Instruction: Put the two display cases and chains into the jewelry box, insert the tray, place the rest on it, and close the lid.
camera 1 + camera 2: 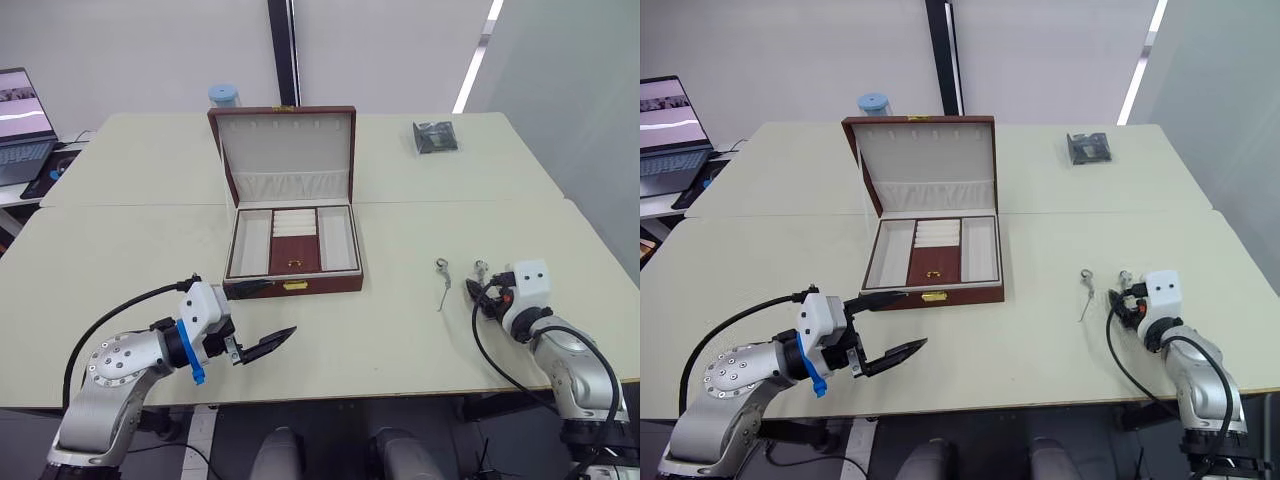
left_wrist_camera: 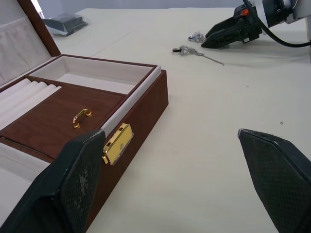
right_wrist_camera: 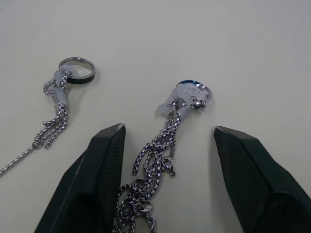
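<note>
head stereo overhead, wrist cameras close, low

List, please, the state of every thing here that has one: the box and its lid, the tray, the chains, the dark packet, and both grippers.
Reddish-brown leatherette jewelry box: open, on the table.
Hinged cream-lined lid: raised upright.
Reddish-brown compartmented tray: seated inside the box.
Silver chain with a dark ring: lying loose on the table.
Silver chain with a blue ring: lying between the right gripper's fingers, not gripped.
Dark grey packet: lying flat on the table.
Left gripper: open.
Right gripper: open.
</note>
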### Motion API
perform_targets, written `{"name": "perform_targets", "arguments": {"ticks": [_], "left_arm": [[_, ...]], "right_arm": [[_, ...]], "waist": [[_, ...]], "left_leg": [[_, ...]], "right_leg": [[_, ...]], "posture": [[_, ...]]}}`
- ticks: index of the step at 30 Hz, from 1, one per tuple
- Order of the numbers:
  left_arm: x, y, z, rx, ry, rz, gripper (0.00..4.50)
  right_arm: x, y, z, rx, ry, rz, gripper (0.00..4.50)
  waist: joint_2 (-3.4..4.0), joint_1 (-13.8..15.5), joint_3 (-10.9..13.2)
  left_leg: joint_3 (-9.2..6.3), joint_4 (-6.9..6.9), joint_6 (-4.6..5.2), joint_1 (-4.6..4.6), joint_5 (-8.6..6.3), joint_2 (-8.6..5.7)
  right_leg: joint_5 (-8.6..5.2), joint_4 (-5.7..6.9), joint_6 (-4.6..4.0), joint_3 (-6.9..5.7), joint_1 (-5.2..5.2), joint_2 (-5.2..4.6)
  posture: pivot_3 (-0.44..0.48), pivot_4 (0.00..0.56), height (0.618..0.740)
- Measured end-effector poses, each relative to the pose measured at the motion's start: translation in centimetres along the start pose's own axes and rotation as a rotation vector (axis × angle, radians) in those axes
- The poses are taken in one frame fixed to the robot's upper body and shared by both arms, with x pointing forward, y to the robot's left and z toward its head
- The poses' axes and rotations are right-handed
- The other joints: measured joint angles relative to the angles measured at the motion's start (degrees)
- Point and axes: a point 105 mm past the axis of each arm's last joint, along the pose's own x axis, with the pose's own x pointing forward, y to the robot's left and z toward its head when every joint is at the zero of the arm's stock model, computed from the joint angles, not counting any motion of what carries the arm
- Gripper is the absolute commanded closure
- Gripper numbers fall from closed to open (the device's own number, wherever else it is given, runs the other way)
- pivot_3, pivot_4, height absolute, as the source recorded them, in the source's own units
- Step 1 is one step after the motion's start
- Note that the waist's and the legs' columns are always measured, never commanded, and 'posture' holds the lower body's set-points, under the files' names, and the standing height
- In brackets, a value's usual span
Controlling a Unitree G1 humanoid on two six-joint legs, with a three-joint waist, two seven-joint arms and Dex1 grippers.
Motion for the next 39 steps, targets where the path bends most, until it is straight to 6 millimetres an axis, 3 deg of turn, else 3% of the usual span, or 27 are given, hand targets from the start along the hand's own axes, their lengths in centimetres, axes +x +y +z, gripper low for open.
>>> {"name": "perform_targets", "arguments": {"ticks": [10, 22, 28, 39], "left_arm": [[0.4, 0.1, 0.5, 0.015, -0.013, 0.004, 0.0], [1.1, 0.3, 0.8, 0.005, -0.026, 0.011, 0.0], [1.3, 0.0, 0.7, -0.003, -0.033, 0.0, 0.0], [1.0, -1.0, -0.4, -0.046, -0.031, 0.011, 0.0]], "right_arm": [[-0.2, 0.1, -0.2, -0.013, 0.017, -0.007, 4.49], [-0.4, 0.3, -0.1, 0.002, -0.009, 0.003, 4.49], [-0.6, 1.9, 0.2, 0.049, -0.052, 0.1, 4.49], [-1.3, 6.2, 5.0, 0.051, -0.209, 0.328, 4.49]], "waist": [[-0.07, 0.0, -0.1], [-0.12, 0.0, -0.1], [0.03, -0.1, 0.0], [0.16, -0.2, 0.1]], "left_leg": [[-0.01, 0.0, 0.0, 0.0, 0.0, 0.01], [-0.02, -0.01, 0.0, 0.0, 0.0, 0.02], [0.01, -0.01, 0.0, -0.01, 0.0, 0.02], [0.0, -0.01, 0.01, -0.08, 0.0, 0.02]], "right_leg": [[0.0, -0.01, 0.0, 0.0, 0.0, 0.02], [0.0, -0.01, 0.0, 0.01, 0.0, 0.06], [0.0, -0.01, 0.0, 0.03, -0.04, 0.08], [0.0, -0.02, 0.0, 0.03, -0.1, 0.08]], "posture": [[0.0, 0.15, 0.74], [0.0, 0.15, 0.74], [0.0, 0.15, 0.74], [0.0, 0.15, 0.74]]}}
